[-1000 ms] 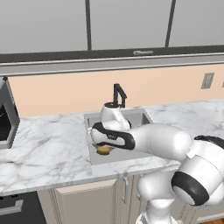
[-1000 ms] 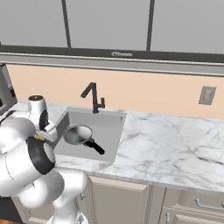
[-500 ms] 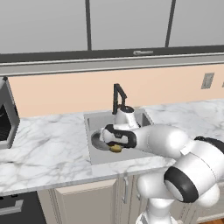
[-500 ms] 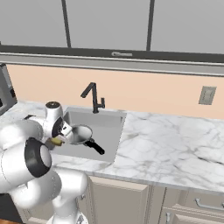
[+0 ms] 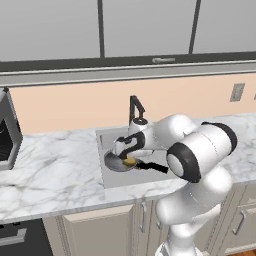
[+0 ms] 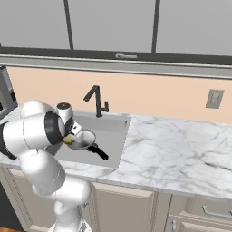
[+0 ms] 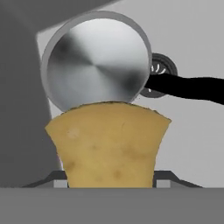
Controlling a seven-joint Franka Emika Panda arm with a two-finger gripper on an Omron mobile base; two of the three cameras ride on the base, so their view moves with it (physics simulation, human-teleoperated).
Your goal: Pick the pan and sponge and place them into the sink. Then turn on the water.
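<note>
A marble countertop [image 5: 55, 175] runs under grey wall cabinets, with the sink [image 5: 107, 137] set into it. The pan [image 5: 116, 162] lies in the sink, its black handle pointing right. Above it the fingers [image 5: 129, 161], partly open, grip the sponge [image 7: 108, 144]. The faucet [image 6: 96, 100] stands behind.

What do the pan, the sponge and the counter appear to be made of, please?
The pan looks like brushed metal: a silver-grey base with radial sheen, and a matte black handle, possibly plastic. The sponge looks like soft porous foam: dull mustard yellow with faint mottled spots. The counter looks like polished marble, white with grey veining, though it could be an imitation.
</note>
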